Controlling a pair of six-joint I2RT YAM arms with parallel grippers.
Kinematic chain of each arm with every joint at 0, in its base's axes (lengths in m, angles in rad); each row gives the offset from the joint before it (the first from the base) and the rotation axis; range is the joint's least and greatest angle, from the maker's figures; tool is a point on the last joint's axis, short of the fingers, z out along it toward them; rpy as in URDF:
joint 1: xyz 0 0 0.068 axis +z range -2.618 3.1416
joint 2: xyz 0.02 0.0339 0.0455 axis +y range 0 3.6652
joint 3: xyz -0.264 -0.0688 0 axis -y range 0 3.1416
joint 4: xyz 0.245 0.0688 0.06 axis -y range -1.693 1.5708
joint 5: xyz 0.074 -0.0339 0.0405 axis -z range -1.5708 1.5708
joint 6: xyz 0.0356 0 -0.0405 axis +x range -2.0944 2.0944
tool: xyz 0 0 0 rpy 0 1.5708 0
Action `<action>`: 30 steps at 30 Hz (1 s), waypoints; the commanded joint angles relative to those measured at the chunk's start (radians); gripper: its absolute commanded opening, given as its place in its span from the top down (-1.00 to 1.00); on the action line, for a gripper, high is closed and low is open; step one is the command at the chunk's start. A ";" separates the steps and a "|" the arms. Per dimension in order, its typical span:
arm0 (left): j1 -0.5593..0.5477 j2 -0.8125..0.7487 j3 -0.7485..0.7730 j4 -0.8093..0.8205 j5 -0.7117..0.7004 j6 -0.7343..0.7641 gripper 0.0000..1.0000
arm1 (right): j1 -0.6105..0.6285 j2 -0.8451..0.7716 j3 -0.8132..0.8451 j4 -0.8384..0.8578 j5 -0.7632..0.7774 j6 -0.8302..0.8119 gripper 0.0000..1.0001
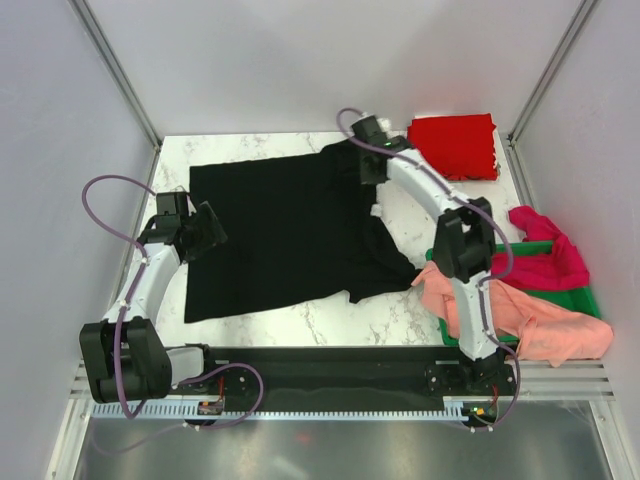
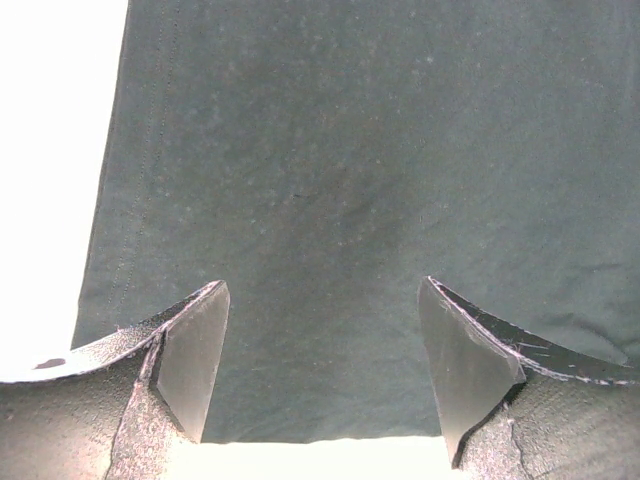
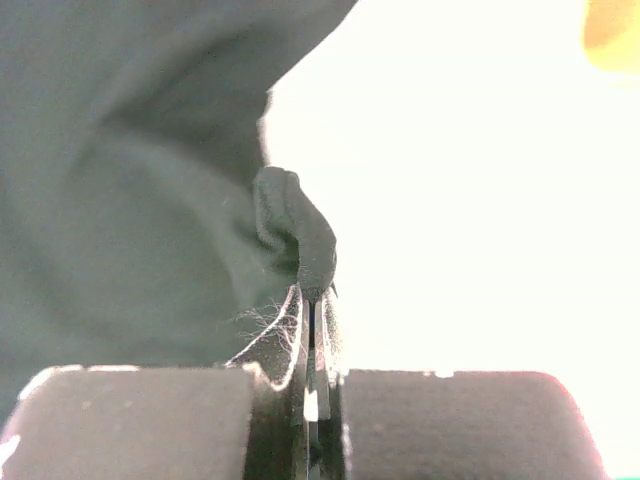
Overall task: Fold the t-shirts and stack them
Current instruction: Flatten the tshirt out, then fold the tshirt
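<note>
Cloth is pinched in the right jaws: they are closed tight on a small raised ridge at the edge of the black shirt (image 3: 300, 235). Left of these jaws the wrist view is filled with dark fabric. To their right is bare, bright bench (image 3: 480, 200).

The black shirt lies spread mostly flat, reaching from the right jaws across to the left jaws. Its right sleeve is rumpled on the near side of the right jaws.

The left jaws stand wide open over the shirt's left part, gripping nothing. Both fingers (image 2: 195, 350) have black cloth ahead of them and between them. One shirt edge runs just behind the fingertips and another lies out to their left. Whether the tips touch the cloth cannot be told.

The red shirt (image 1: 455, 145) lies folded beyond the right jaws and to their right, apart from the black one. Well to the near right of those jaws is the green bin (image 1: 590, 300). The magenta shirt (image 1: 550, 255) is bunched in it. The pink shirt (image 1: 520, 310) spills over its rim onto the bench, its left end just beside the black sleeve.
</note>
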 commanded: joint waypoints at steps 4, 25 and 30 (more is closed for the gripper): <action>0.007 -0.008 0.001 0.029 0.038 0.016 -0.66 | -0.240 -0.007 0.083 -0.017 0.168 -0.086 0.62; 0.008 0.177 0.006 0.104 0.041 -0.159 -0.68 | -0.130 -0.406 -0.540 0.261 -0.430 0.123 -0.53; 0.016 0.332 0.089 0.092 -0.034 -0.149 -0.67 | -0.126 -0.252 -0.464 0.267 -0.448 0.112 -0.53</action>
